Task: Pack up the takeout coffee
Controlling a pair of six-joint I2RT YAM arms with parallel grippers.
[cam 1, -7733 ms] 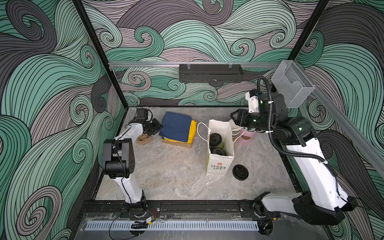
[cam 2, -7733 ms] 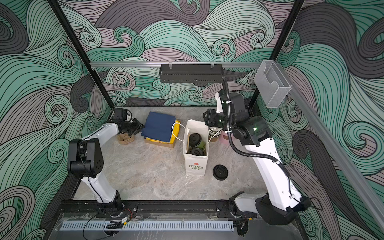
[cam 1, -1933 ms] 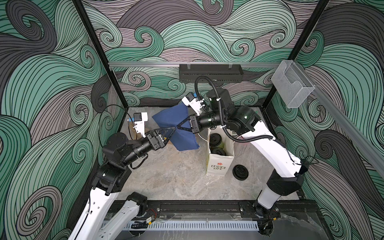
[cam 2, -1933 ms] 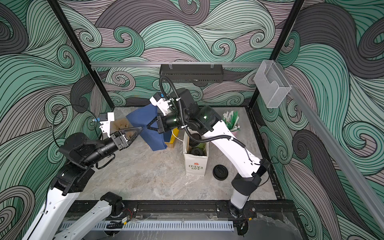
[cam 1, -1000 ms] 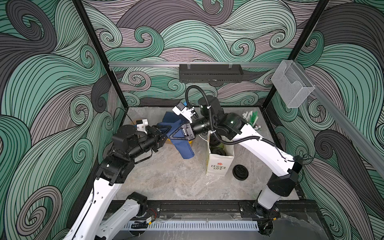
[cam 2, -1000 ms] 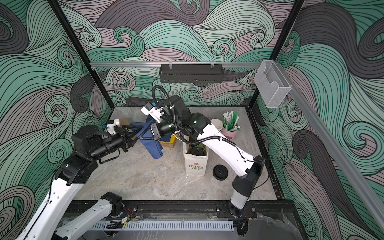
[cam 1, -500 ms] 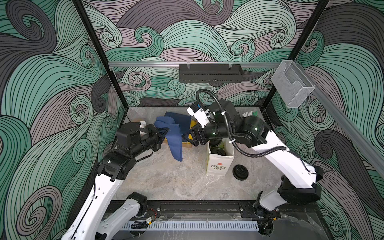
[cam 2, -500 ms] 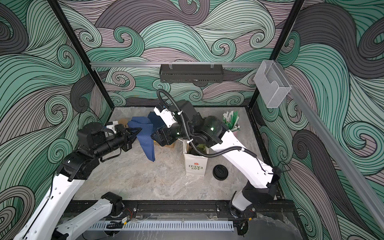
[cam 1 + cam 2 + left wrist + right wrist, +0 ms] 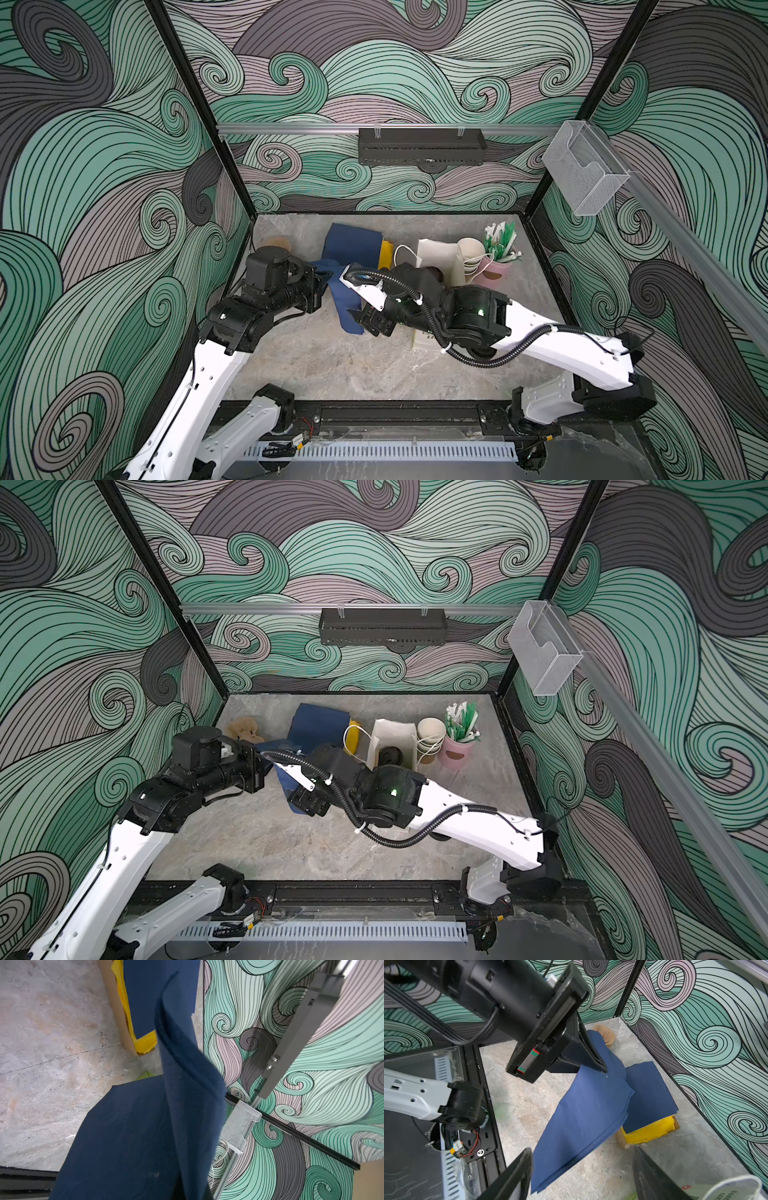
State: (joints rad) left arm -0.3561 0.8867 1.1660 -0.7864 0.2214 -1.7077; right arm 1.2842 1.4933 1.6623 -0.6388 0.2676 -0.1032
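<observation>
About halfway back on the worktop, right of middle: white paper bag (image 9: 392, 731), upright, mouth open. Inside it, in a top view: one takeout coffee cup (image 9: 390, 755), black sip lid upward; rest of the bag's interior hidden under the right arm.

Just left of the bag, over the middle of the worktop: right gripper (image 9: 581, 1150), jaws spread wide, holding nothing, near the cup but apart from it.

Farther toward the left edge: left gripper (image 9: 601, 1068), clamped on an upper corner of a blue napkin (image 9: 587, 1105), well apart from the cup. Napkin hanging slack, lower corner just beside one finger of the right gripper; contact not discernible.

At the back edge, left of the bag: stack of blue napkins (image 9: 353, 245) on yellow sheets. Right of the bag: lidless cups (image 9: 430, 729) and pink holder (image 9: 455, 752).
</observation>
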